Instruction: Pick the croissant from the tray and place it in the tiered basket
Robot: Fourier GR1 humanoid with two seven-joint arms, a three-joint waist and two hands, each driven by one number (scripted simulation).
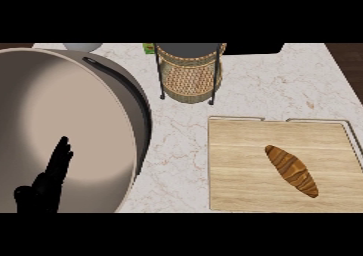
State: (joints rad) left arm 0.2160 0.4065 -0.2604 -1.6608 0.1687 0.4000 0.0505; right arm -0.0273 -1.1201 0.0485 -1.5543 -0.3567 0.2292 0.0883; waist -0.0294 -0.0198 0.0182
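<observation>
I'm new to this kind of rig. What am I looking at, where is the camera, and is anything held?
One camera, on the robot's head, looks steeply down at a marble counter. The black shape at lower left is the left robot hand, fingers straight, holding nothing; the right one is out of view. A croissant lies on the wooden tray at right. The wicker tiered basket stands beyond it, nearer the middle. The big pale rounded shape at left I cannot identify.
</observation>
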